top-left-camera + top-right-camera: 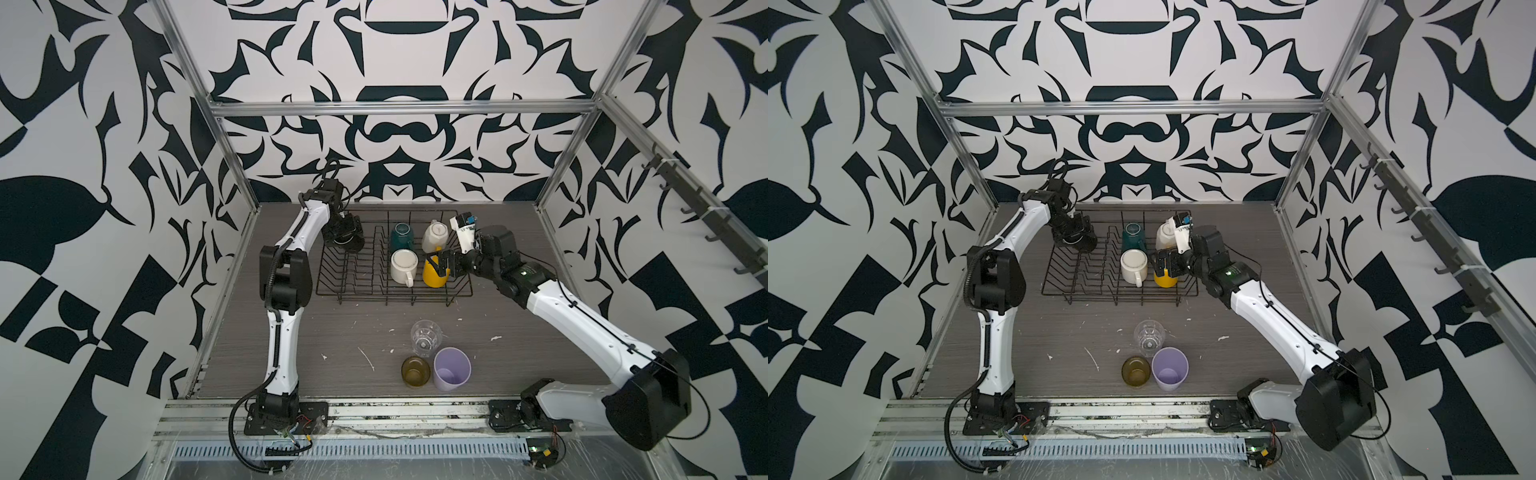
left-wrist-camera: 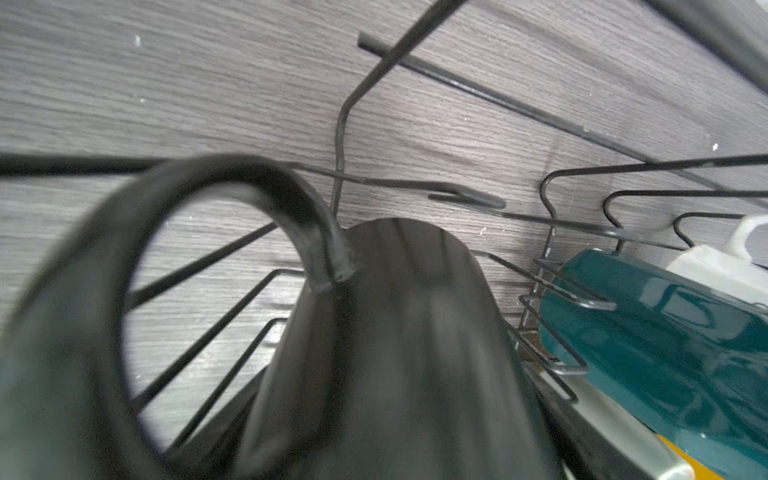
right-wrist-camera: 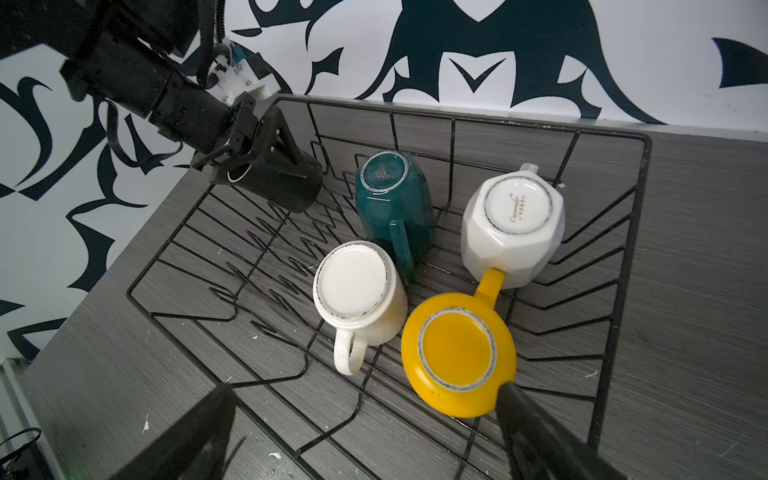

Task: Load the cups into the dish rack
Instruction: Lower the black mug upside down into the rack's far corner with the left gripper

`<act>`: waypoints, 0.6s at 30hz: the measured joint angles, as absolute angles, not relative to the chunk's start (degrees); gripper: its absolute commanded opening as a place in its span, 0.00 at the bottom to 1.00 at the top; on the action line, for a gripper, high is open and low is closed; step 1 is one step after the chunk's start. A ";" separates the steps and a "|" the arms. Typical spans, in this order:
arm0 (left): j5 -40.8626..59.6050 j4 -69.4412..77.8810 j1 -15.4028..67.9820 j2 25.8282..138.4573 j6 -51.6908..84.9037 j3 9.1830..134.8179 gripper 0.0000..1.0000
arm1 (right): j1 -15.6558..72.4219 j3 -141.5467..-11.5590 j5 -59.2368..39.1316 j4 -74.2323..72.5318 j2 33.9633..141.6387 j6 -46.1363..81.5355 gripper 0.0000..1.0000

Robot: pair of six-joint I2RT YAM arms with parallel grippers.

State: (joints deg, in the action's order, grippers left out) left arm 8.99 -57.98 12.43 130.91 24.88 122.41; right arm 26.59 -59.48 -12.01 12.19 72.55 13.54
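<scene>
The black wire dish rack (image 1: 332,286) (image 3: 640,208) stands at the back of the table. Teal (image 1: 401,237) (image 3: 395,203), faceted white (image 1: 435,237) (image 3: 513,224), plain white (image 1: 404,266) (image 3: 357,291) and yellow (image 1: 432,278) (image 3: 457,361) mugs rest upside down in its right half. My left gripper (image 1: 345,235) (image 3: 266,162) is shut on a tilted black mug (image 2: 395,332) (image 3: 286,187) over the rack's far left corner. Just above the yellow mug, my right gripper (image 1: 442,264) (image 3: 374,436) hangs open and empty.
On the table in front of the rack stand a clear glass (image 1: 426,337), an amber-olive glass (image 1: 415,371) and a lilac tumbler (image 1: 451,368), close together. Upright prongs (image 3: 266,232) fill the rack's left half. Patterned walls and metal frame posts enclose the table.
</scene>
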 measured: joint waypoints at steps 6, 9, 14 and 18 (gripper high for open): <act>9.04 -56.69 12.69 130.91 24.16 121.21 0.95 | 26.59 -59.48 -12.51 12.10 73.63 13.63 0.99; 8.97 -55.99 12.75 130.78 24.23 120.55 0.95 | 26.59 -59.48 -12.71 12.10 73.93 13.63 0.99; 8.97 -53.98 12.82 129.56 24.51 118.45 0.95 | 26.59 -59.48 -12.84 12.16 73.95 13.63 0.99; 9.23 -50.63 12.82 127.42 24.64 114.96 0.98 | 26.59 -59.48 -12.82 12.64 73.97 13.56 0.99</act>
State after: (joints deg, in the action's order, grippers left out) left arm 9.23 -50.63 12.82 127.42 24.64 114.96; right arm 26.59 -59.48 -12.82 12.64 73.97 13.56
